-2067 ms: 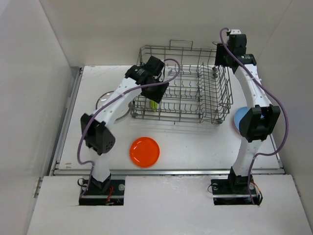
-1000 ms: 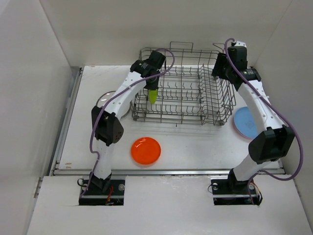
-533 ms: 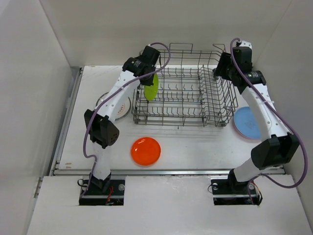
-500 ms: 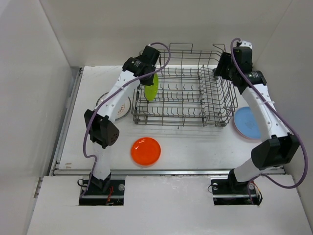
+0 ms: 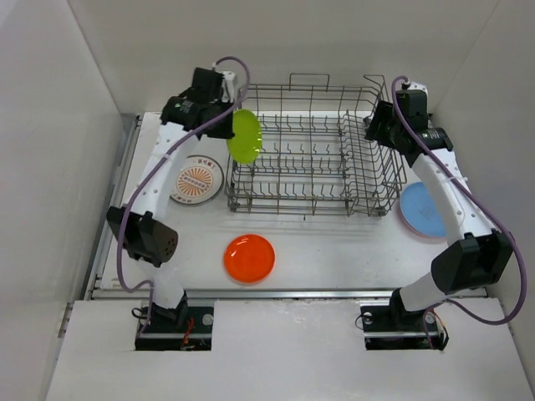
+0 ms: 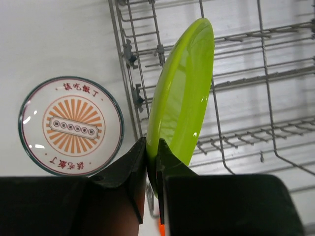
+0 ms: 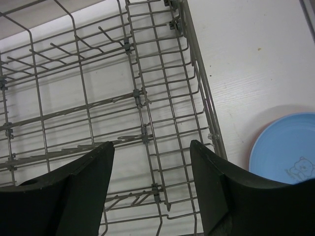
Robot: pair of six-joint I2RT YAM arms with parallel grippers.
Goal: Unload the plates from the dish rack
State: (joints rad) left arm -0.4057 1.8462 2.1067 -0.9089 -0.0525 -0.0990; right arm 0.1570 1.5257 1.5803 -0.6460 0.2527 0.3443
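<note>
My left gripper [image 6: 152, 147] is shut on the rim of the lime green plate [image 6: 183, 93], which it holds on edge above the left wall of the grey wire dish rack [image 5: 313, 150]. From above, the green plate [image 5: 244, 136] hangs at the rack's back left corner under the left gripper [image 5: 224, 109]. A white plate with an orange sunburst [image 5: 196, 179] lies flat on the table left of the rack. An orange plate [image 5: 249, 258] lies in front. A light blue plate [image 5: 418, 209] lies to the right. My right gripper [image 7: 151, 145] hovers open over the rack's right end [image 7: 162, 123], holding nothing.
White enclosure walls stand close on the left, right and back. The table's metal edge strip [image 5: 284, 293] runs along the front. The rack's tall wire sides and handle [image 5: 309, 81] rise near both wrists.
My left arm has lifted the green plate out of the rack and swung it back and left, uncovering the sunburst plate. The right arm has also moved.
</note>
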